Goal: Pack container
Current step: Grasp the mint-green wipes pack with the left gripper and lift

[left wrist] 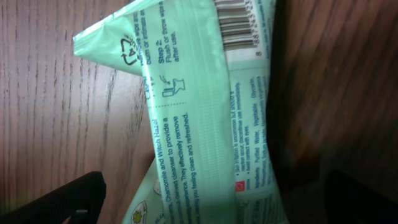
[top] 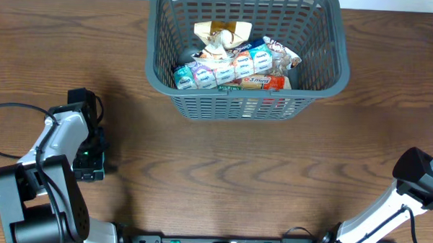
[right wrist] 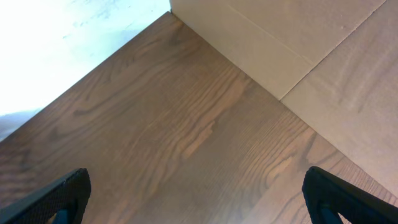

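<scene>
Overhead, the container (top: 246, 102) sat at the far middle of the worktop (top: 236, 173) holding snack packets (top: 233, 64), the left hand (left wrist: 211, 202) spread wide over a green wipes packet (left wrist: 199, 112), the right hand (right wrist: 199, 199) likewise apart above bare wood.

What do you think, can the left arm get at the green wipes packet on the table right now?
Probably yes. The wipes packet lies flat on the table straight below the left gripper, its open jaws standing either side of it, with nothing on top.

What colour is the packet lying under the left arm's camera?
The packet is pale mint green with dark print; left wrist view shows it best.
</scene>
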Controlling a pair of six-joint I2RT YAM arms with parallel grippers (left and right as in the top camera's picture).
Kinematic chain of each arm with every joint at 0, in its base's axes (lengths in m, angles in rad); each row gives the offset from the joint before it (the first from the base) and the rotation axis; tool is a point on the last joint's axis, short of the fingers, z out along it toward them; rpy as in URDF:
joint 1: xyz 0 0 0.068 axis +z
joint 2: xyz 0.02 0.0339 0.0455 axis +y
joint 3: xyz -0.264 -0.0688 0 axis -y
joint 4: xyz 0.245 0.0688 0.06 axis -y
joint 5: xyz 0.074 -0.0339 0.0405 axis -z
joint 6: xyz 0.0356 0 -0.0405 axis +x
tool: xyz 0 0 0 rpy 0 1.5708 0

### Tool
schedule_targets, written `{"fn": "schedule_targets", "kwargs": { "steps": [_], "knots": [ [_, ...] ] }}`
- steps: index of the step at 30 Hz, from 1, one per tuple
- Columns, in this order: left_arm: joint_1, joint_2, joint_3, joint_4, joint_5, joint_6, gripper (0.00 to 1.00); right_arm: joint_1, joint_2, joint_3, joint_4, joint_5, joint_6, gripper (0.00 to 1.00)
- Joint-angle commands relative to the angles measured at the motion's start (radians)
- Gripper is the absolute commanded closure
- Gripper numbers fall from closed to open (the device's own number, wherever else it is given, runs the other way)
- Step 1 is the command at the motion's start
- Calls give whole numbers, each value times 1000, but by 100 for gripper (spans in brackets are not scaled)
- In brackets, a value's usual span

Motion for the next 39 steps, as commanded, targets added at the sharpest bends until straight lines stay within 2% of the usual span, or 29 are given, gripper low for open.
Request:
{"fn": "schedule_targets", "kwargs": {
  "steps": [1,21,22,28,29,30,39],
  "knots": [
    [2,-2,-5,14,-34,31,1,-10,0,1,-2,3,11,1],
    [58,-2,-88,74,-64,4,1,-10,0,1,-2,3,11,1],
    [58,-2,-88,75,-64,4,5,-10,0,1,-2,3,11,1],
    [58,-2,-88,73,-64,4,65,-10,0,1,-2,3,11,1],
    [58,-2,-88,70,-64,3,81,-10,0,1,-2,3,11,1],
    [58,-2,-88,69,-64,3,93,-10,0,1,-2,3,11,1],
    [58,-3,-86,66,-64,3,94,-11,0,1,-2,3,11,1]
  ]
}}
